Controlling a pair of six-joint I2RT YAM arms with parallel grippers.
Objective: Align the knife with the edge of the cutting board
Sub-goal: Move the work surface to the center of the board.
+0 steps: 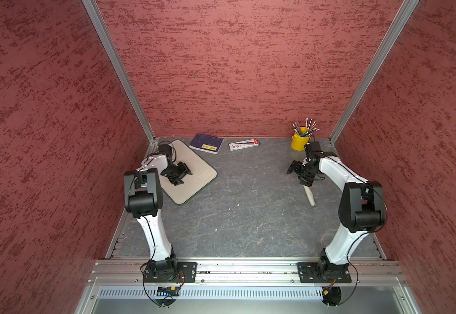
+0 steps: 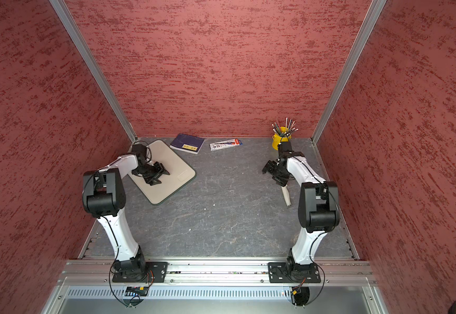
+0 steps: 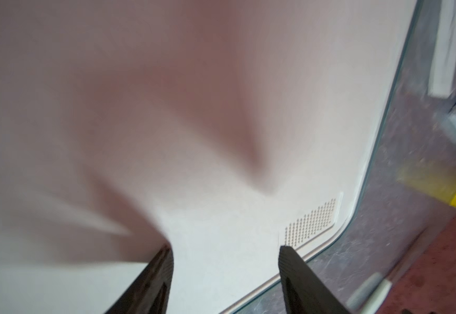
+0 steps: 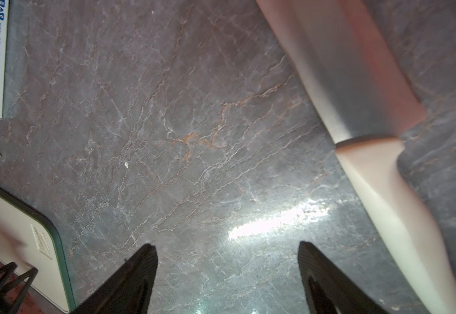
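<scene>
Just beside the right pincer [image 4: 226, 246] (jaws apart, empty) lies the knife [image 4: 365, 155].

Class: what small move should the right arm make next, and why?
Probably shift the open right gripper sideways over the cream handle of the broad-bladed kitchen knife and lower. The knife lies on the grey table beside the gripper, ungrasped, far from the beige rectangular cutting board.

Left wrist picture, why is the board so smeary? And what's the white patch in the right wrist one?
Left wrist view: the board is close and blurred, with soft pinkish shadows; right wrist view: the patch is light glare on the shiny table, beside the knife.
</scene>
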